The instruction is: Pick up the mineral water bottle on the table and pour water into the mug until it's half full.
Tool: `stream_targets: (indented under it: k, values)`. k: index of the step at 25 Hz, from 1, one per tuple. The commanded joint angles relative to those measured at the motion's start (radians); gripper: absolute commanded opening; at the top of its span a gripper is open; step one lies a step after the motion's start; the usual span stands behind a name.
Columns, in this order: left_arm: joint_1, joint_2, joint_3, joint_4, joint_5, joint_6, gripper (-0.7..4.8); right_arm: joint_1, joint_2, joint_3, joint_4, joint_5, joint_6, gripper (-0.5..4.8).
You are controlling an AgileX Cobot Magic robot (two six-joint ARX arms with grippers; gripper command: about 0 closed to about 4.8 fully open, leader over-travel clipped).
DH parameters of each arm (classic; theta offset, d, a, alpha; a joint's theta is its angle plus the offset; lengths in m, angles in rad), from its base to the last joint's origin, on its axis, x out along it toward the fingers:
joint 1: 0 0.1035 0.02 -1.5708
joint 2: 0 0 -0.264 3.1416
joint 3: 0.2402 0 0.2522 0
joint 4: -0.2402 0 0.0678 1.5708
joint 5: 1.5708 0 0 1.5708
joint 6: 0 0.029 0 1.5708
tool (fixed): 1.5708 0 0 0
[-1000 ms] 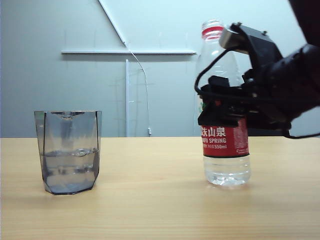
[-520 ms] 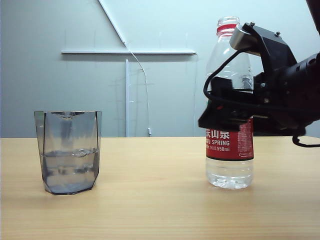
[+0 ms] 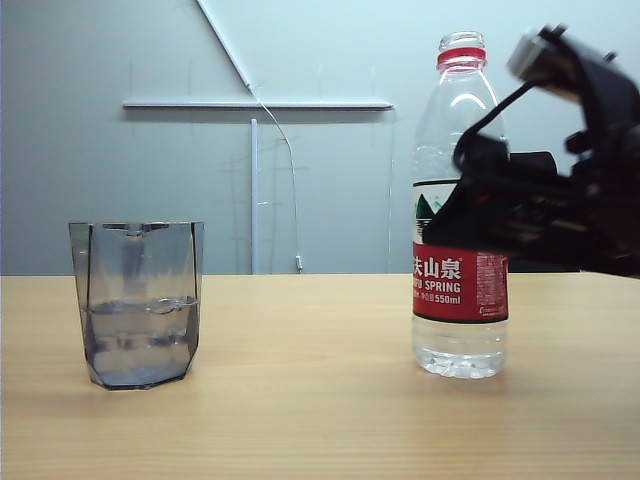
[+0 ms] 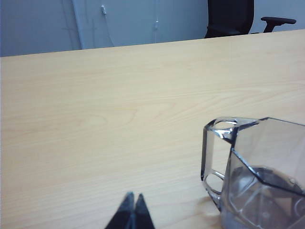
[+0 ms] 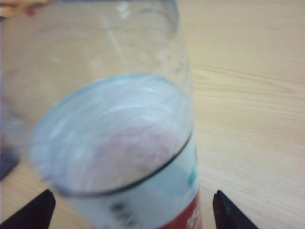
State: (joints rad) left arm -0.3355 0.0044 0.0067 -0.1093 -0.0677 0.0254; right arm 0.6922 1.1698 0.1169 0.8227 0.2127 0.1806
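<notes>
The table (image 3: 320,400), a light wood-grain surface, spans the full width of the exterior view and carries both task items. The right arm (image 3: 570,200), black and partly blurred, enters from the right edge of the exterior view at about the bottle's label height. The mineral water bottle (image 3: 460,210) stands upright on the table toward its right side, uncapped, with a red neck ring, a white-and-red label, and a low level of water (image 3: 458,355) in its base. The right gripper (image 5: 131,210) is wide open: in the right wrist view its two dark fingertips (image 5: 31,214) stand on either side of the mineral water bottle (image 5: 114,133) with clear gaps, so the bottle is not clamped. The mug (image 3: 137,303), smoky grey and faceted, stands upright toward the left side of the table, well apart from the bottle, with water (image 3: 140,340) up to roughly its mid-height. The left gripper (image 4: 131,212) appears only in the left wrist view, low over the table (image 4: 105,109) just beside the mug (image 4: 257,171); its two dark fingertips meet at a point, so it is closed and holds nothing.
</notes>
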Motion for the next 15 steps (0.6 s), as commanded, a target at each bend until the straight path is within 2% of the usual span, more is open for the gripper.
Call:
stream_targets:
  k: [1,8,12,15]
  values:
    - [0.045,0.002,0.002,0.010,0.002,-0.003,-0.02,0.013,-0.091,-0.025,-0.033,-0.004,0.008,4.79]
    - [0.164,0.002,0.002,0.010,0.001,-0.003,-0.02,0.031,-0.250,-0.029,-0.187,-0.007,0.034,4.79]
    - [0.264,0.002,0.002,0.010,0.001,-0.003,-0.02,0.073,-0.383,-0.029,-0.290,-0.006,0.037,4.79]
    - [0.296,0.002,0.002,0.010,0.001,-0.003,-0.02,0.082,-0.446,-0.029,-0.337,-0.006,0.037,4.79]
